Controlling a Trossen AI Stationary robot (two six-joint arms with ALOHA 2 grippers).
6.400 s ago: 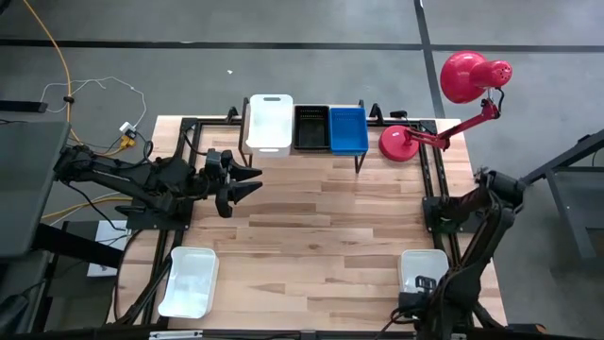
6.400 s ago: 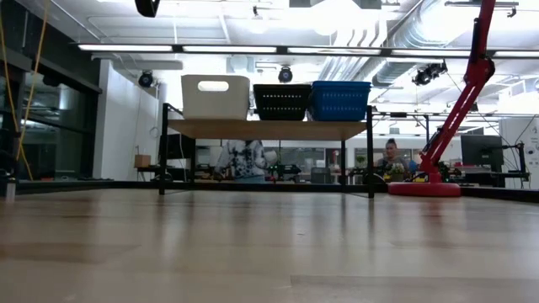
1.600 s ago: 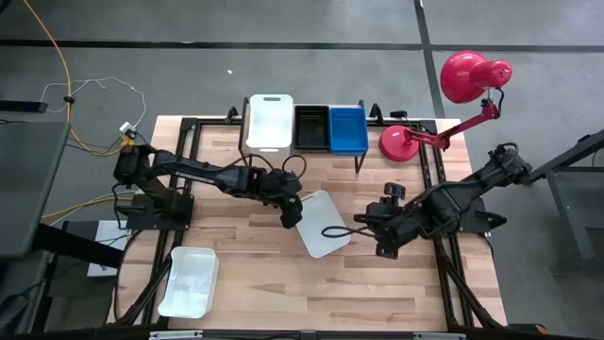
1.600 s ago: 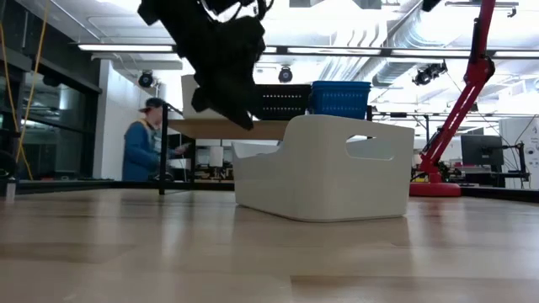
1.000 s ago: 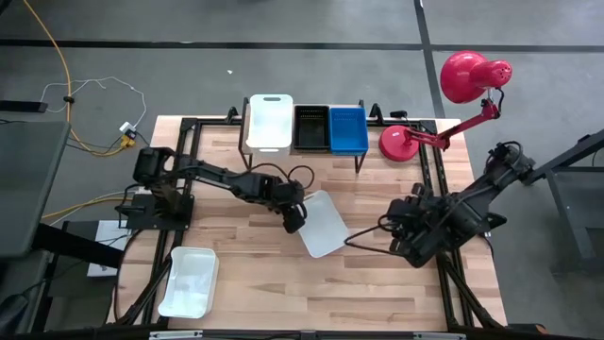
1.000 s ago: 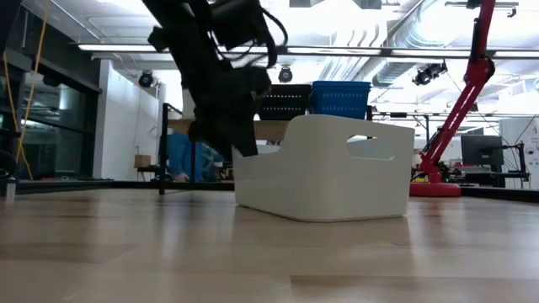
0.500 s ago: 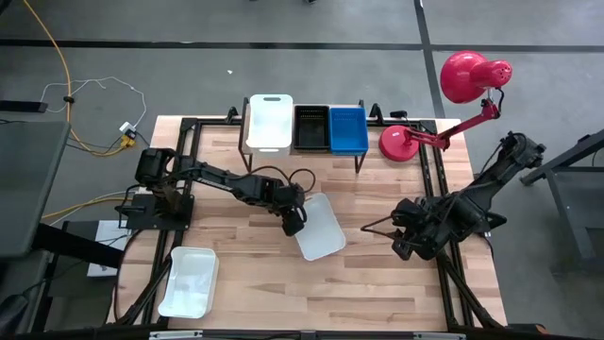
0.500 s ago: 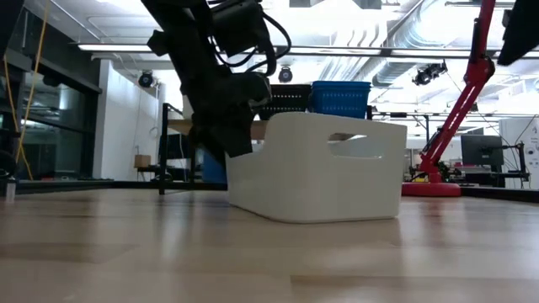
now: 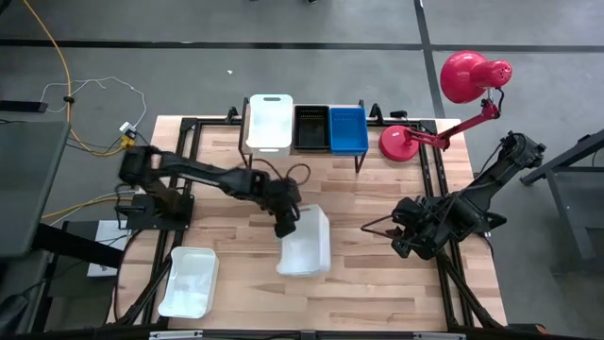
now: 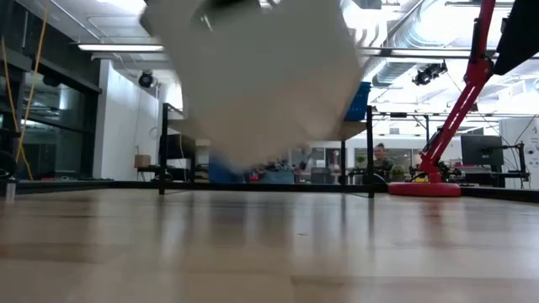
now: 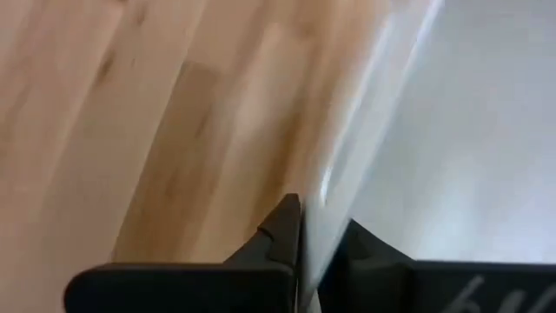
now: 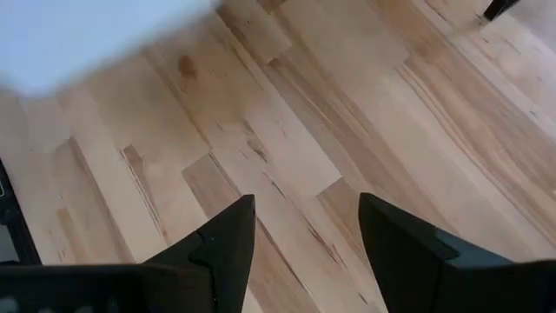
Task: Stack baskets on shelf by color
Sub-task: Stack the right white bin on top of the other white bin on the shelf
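A white basket [image 9: 305, 242] hangs above the middle of the table, with my left gripper [image 9: 286, 223] shut on its left wall. In the low view it is a blurred white shape [image 10: 253, 76] well clear of the tabletop. At the table's far edge the shelf [image 10: 269, 129] carries a white basket [image 9: 269, 123], a black basket [image 9: 311, 127] and a blue basket [image 9: 348, 129] side by side. Another white basket [image 9: 189, 280] rests on its bottom at the near left. My right gripper [image 9: 373, 227] stands open to the right of the lifted basket, over bare wood [image 12: 304, 235]. My left gripper [image 11: 321, 248] pinches the lifted basket's left side wall [image 11: 343, 187], one finger inside the basket and one outside. The fingers come from above, pointing down. The basket hangs clear of the table below the gripper.
A red desk lamp [image 9: 444, 104] stands at the far right, its base next to the shelf. Dark frame rails run along the table's left and right sides. Bare wood lies at the table's near middle.
My left gripper has shut on the white basket's left wall and lifted it clear of the table. The basket has turned from slanting to nearly square with the table and shifted a little toward the near left. My right gripper has drawn back toward the right edge.
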